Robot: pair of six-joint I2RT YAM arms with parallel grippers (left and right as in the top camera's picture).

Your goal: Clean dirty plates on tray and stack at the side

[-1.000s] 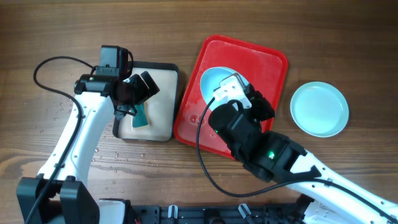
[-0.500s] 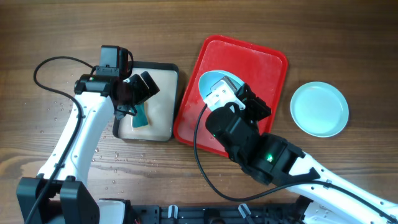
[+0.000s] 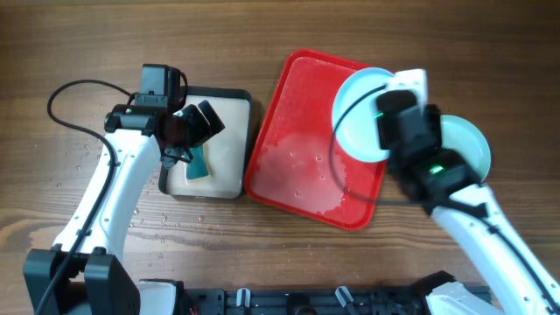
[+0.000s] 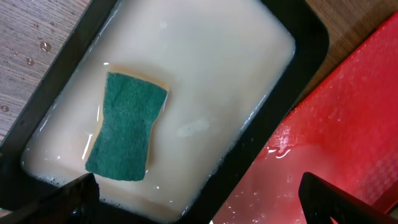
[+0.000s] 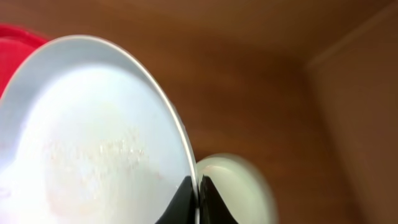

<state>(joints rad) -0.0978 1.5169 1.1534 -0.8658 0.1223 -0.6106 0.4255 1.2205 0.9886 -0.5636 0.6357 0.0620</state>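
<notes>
Over the tray's (image 3: pixel 297 166) right edge, overhead, a plate (image 3: pixel 359 109) hung tilted near a second plate (image 3: pixel 470 150). Left wrist: left gripper (image 4: pixel 202 196) gaped wide above the sponge (image 4: pixel 127 124). Right wrist: right gripper (image 5: pixel 198 191) pinched the plate's rim; stiff, wet, judged slippery.

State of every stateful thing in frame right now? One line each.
held plate: airborne over red tray edge, rim pinched in right gripper
second plate: flat on table, right of the tray
red tray: wet, no plate resting on it
sponge: loose in milky liquid in cream tray
left gripper: open, above cream tray
</notes>
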